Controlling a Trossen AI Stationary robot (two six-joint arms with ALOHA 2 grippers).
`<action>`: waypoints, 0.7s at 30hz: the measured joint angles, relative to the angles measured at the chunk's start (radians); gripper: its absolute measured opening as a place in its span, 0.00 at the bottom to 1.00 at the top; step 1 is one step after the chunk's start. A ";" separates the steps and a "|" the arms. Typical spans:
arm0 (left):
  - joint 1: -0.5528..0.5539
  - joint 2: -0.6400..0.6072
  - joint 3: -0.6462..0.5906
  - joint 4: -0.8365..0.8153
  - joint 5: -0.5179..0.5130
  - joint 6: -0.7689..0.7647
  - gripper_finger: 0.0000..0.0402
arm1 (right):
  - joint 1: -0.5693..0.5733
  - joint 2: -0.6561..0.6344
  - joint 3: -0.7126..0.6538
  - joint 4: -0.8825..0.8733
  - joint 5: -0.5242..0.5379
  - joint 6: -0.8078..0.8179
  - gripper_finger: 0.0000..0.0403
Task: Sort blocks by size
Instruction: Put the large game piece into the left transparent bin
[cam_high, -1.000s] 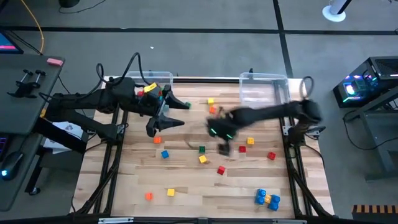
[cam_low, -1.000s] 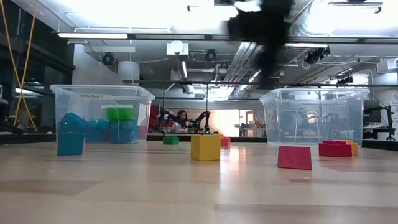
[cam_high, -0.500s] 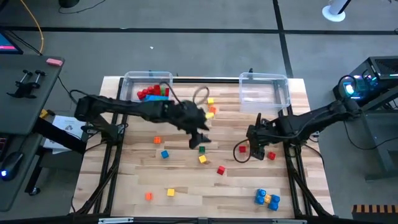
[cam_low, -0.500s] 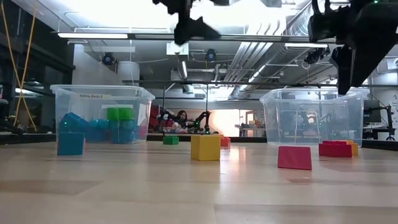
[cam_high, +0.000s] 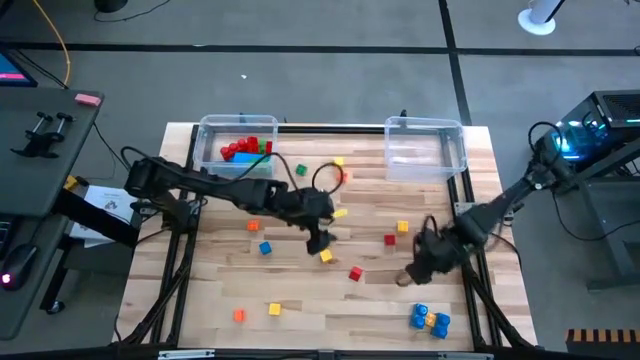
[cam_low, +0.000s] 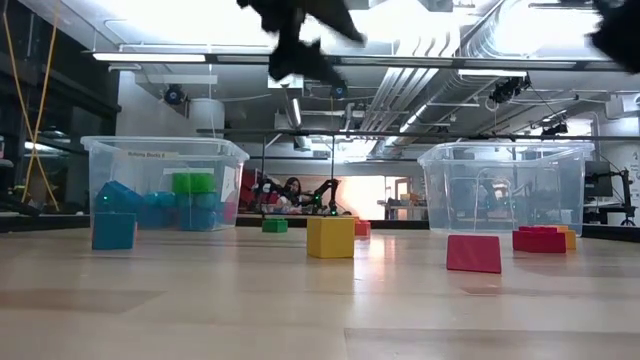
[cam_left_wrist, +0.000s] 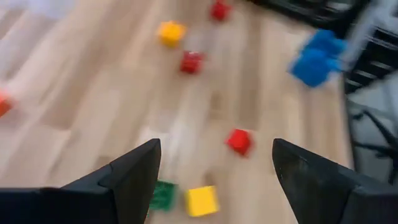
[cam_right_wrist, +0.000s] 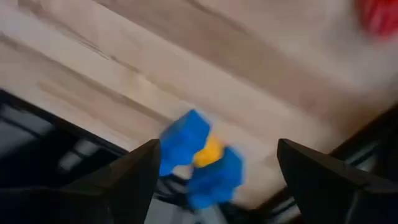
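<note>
Left gripper (cam_high: 320, 243) open above green block (cam_left_wrist: 163, 195), yellow block (cam_left_wrist: 202, 200) beside

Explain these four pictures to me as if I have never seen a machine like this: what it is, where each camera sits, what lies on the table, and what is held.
This is a robot with two dark arms at a wooden table, each ending in a two-finger pincer. One picture looks straight down from above, one looks level across the tabletop, and two come from cameras on the wrists.

Small coloured blocks are scattered about, such as a yellow cube, a red cube and a blue-and-yellow cluster. Two clear bins stand at the far edge: the left bin holds blocks, the right bin looks empty.

The left pincer is over the table's middle, open and empty. The right pincer is near the cluster, also open and empty.
</note>
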 joint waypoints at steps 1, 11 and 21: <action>0.014 0.002 -0.001 -0.032 -0.001 -0.004 0.74 | 0.040 0.005 0.000 0.034 0.020 0.101 0.78; 0.061 -0.083 -0.311 0.108 -0.002 -0.161 0.74 | 0.255 0.194 0.023 0.321 0.006 0.507 0.78; -0.010 -0.176 -0.477 0.258 -0.001 -0.264 0.74 | 0.205 0.337 0.071 0.310 -0.033 0.516 0.78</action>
